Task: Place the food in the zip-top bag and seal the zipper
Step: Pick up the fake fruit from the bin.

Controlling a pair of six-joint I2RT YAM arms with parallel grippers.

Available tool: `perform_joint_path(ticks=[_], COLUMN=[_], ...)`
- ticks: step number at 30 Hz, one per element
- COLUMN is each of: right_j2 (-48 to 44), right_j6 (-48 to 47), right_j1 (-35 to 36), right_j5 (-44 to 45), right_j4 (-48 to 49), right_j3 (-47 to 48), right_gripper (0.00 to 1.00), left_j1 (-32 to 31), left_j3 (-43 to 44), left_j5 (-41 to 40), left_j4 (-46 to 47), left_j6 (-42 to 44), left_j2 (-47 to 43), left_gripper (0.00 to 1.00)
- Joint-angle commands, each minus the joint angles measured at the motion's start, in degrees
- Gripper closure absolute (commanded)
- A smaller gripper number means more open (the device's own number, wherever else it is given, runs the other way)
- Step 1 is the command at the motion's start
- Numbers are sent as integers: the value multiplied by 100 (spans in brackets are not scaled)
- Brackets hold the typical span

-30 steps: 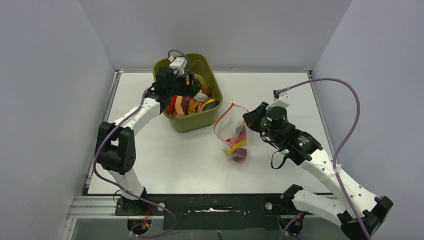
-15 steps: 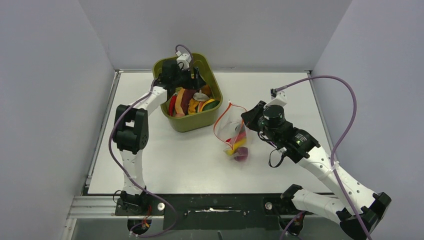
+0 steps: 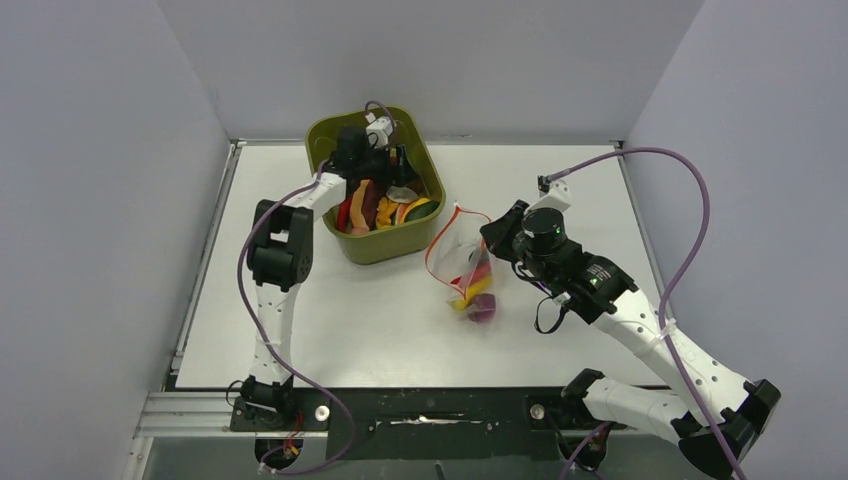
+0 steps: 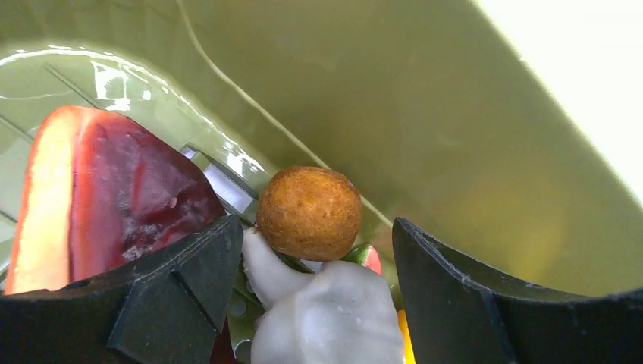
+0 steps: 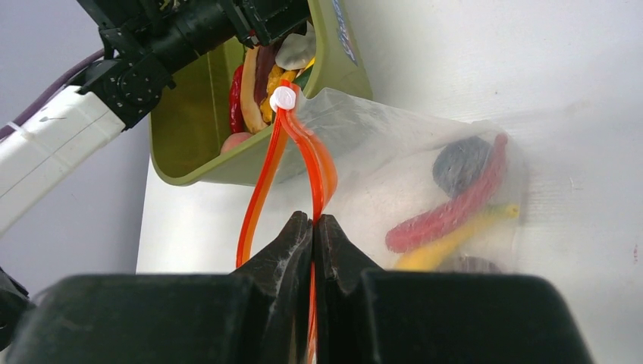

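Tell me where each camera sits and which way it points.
Top external: above, behind the arms, looking down at the table; both arms show.
Left wrist: on the left arm, facing into the green bin; open left gripper shows.
Right wrist: on the right arm, facing the zip-top bag; right gripper pinches its zipper.
Shared by top and right wrist: bin and bag.

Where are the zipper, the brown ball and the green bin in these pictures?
zipper [image 5: 324, 173], right wrist view, on the orange strip above the fingertips.
brown ball [image 4: 309, 212], left wrist view, on its middle.
green bin [image 3: 385, 246], top external view, on its near wall.
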Motion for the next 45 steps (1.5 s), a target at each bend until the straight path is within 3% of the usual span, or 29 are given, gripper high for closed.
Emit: perform_joint_path(ticks=[1, 6, 11, 22, 34, 45], right_j2=[-45, -54, -88, -181, -76, 11], right_j6=[-11, -36, -55, 62, 72, 175], right_j1=[69, 73, 81, 82, 96, 127], right_j5=[224, 269, 259, 237, 102, -24], right_j4=[191, 217, 228, 344, 599, 550], right_j3=[280, 245, 231, 38, -111, -157], right_gripper=[100, 100, 100, 100, 100, 100], left_j1=[3, 4, 6, 27, 51, 69], left_j3=[440, 474, 575, 230, -710, -1554], left_j5=[487, 650, 738, 536, 238, -567], left_j4=[98, 286, 171, 67, 431, 481], left_j6=[33, -162, -244, -187, -86, -295], left_j2=[185, 375, 461, -230, -1248, -2288], left_gripper=[28, 34, 55, 76, 79, 79])
